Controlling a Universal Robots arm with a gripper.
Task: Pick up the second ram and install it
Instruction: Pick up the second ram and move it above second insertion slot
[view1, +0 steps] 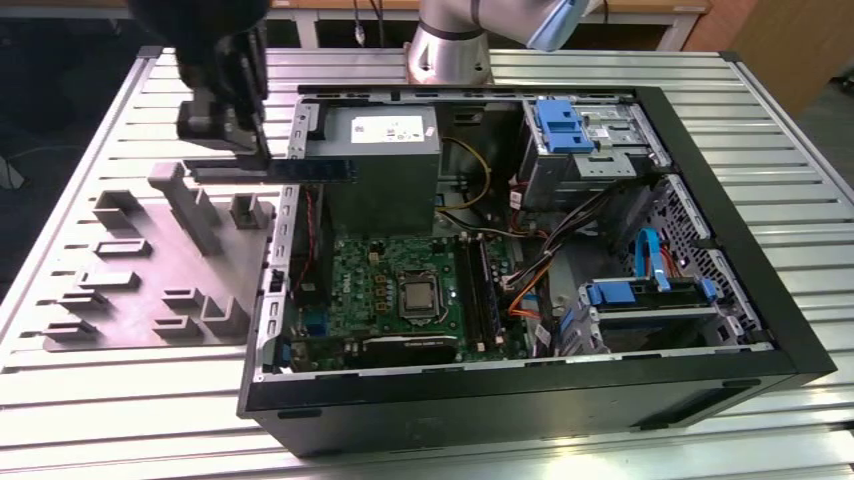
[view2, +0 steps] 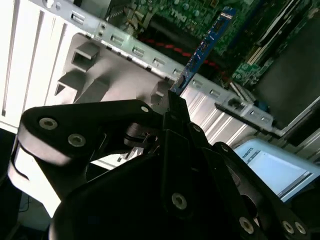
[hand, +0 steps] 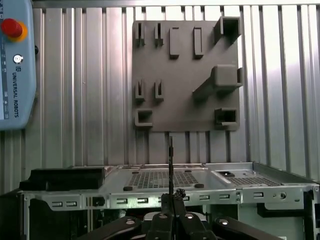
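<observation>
A slatted metal table (view1: 801, 200) carries an open computer case (view1: 534, 400) and a grey holder plate (view1: 134, 255) (on the exterior view's left). The gripper (view1: 254, 155) hangs between them, its fingers clamped on the memory stick (view1: 318, 170), which is held level over the case's left wall, close to the power supply (view1: 380, 150).

Ribbed aluminium table (view1: 787, 215) — pale, brightly lit; wooden panel (view1: 801, 50) behind, dark floor (view1: 60, 90) beside.
</observation>
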